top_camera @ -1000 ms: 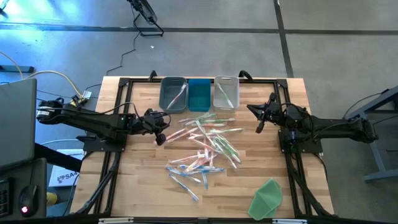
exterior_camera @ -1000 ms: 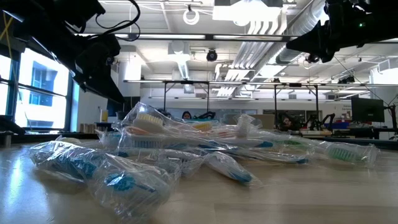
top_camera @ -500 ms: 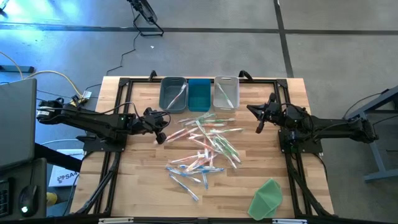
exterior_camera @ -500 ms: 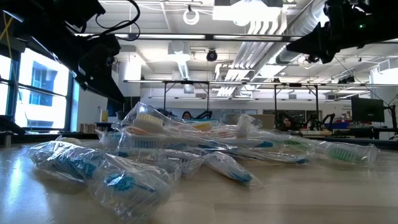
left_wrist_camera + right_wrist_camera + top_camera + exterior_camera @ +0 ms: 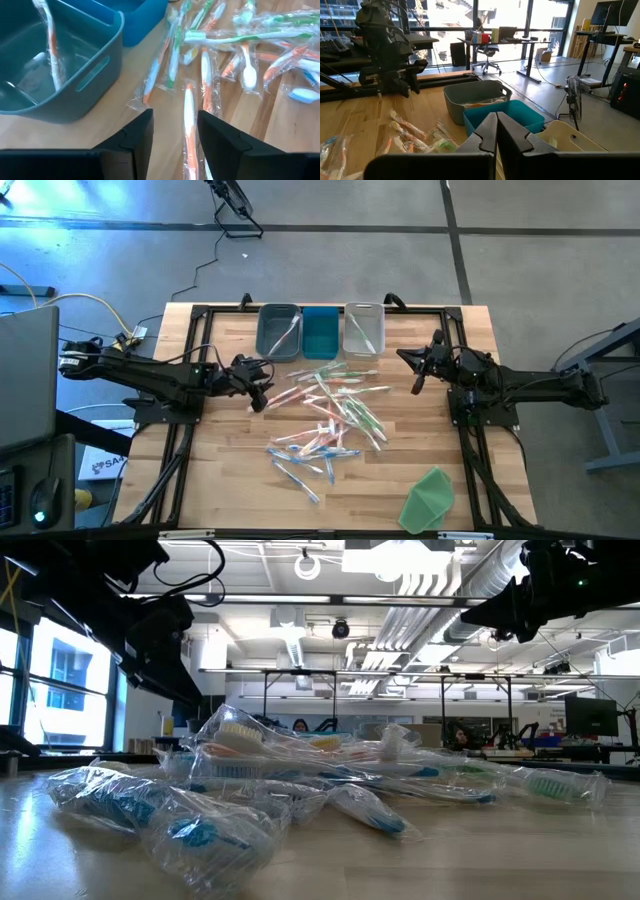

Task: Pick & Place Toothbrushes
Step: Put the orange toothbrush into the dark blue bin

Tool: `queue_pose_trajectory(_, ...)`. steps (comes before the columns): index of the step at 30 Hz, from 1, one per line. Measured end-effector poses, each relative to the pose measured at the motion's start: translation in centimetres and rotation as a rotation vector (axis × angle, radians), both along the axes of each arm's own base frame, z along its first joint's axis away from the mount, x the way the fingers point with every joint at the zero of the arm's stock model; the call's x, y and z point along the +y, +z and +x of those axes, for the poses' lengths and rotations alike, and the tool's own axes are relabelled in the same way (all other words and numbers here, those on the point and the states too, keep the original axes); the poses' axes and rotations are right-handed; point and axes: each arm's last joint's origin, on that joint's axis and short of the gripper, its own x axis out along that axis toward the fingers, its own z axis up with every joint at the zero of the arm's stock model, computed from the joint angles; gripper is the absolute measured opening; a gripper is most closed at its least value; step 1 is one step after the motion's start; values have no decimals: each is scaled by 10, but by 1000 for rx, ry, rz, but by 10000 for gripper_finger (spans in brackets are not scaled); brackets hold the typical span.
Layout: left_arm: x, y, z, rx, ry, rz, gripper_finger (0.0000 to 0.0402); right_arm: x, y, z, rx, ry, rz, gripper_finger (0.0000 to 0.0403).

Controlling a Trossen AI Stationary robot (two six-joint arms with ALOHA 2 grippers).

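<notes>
The toothbrushes (image 5: 325,415), each in a clear wrapper, lie scattered mid-bench (image 5: 230,480), with a few already in the grey bin (image 5: 278,333) and the pale bin (image 5: 364,330) flanking the blue bin (image 5: 320,332). The left claw (image 5: 175,132) hangs released above an orange toothbrush (image 5: 189,125). The right claw (image 5: 496,131) is clenched, empty, well apart.

Grey concrete floor (image 5: 350,240) spreads around the wooden counter (image 5: 230,470), crossed by dark seams, with a black cable (image 5: 205,265) trailing over it. Overhead, white ducts and pipes (image 5: 420,580) run under bright ceiling lights. Tall windows (image 5: 450,20) let daylight in behind a desk (image 5: 512,42) and an office chair (image 5: 487,52).
</notes>
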Motion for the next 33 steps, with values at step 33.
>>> queue_pose_trajectory(33,-5,-42,31,132,-116,-73,152,0,-1,0,11,0,2,2)
